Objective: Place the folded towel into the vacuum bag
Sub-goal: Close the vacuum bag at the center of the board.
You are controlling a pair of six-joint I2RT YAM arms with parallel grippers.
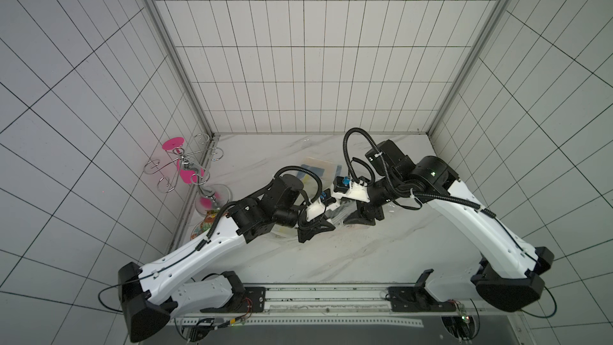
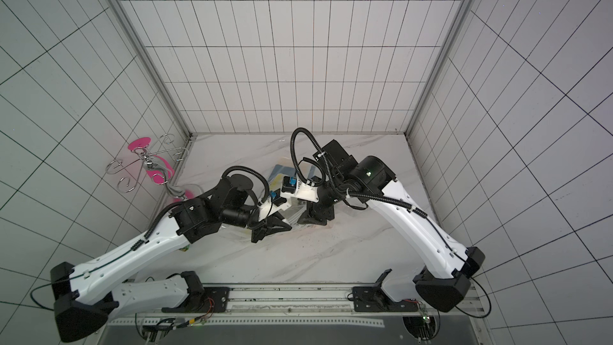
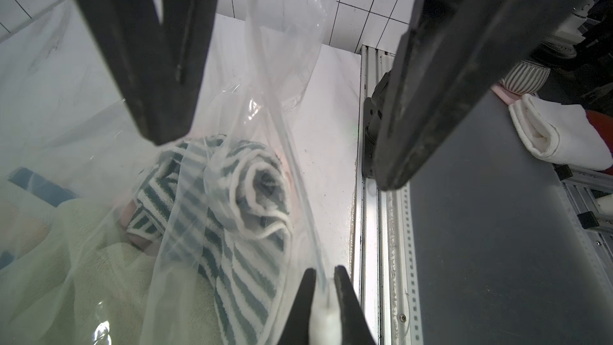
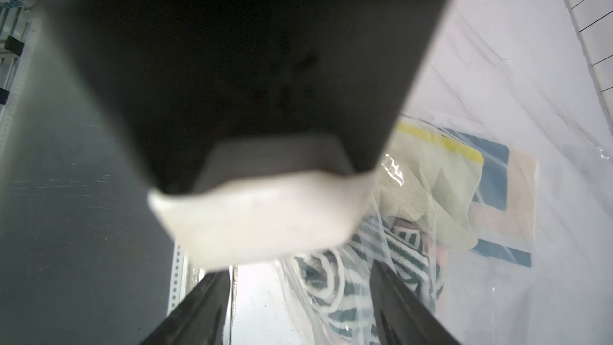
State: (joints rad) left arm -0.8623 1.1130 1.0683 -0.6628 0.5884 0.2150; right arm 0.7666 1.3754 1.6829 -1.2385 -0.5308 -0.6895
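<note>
**Asker:** How do the fingers stand?

**Describer:** In the left wrist view, the left fingers (image 3: 303,303) are clenched on the clear film of the vacuum bag (image 3: 83,101). A sliver of white (image 3: 326,321) is pinched between them, probably the zip strip. They hold that edge up, so the mouth gapes. The right fingers (image 4: 202,313) are spread wide and grasp nothing.

**Asker:** And the towel?

**Describer:** A teal-and-white striped towel (image 3: 245,194), loosely rolled, shows through the film between the tips of the right fingers. I judge it to be inside the bag, close to the mouth. It lies against a pale green towel (image 3: 99,277) that sits deeper in.

**Asker:** What lies around that?

**Describer:** In both top views the two arms meet over the bag, mid-way across the marble tabletop (image 1: 331,253). A wire stand with pink discs (image 1: 183,162) stands well apart, on the left arm's side.

**Asker:** What could go wrong from here?

**Describer:** The towel sits near the opening. If the right fingers pull back carelessly, they could catch its loose rolled end, or the thin film, and drag the towel out again. The left fingers hold only a narrow pinch. If that slips, the film would likely collapse onto the right fingers and tangle them.
</note>
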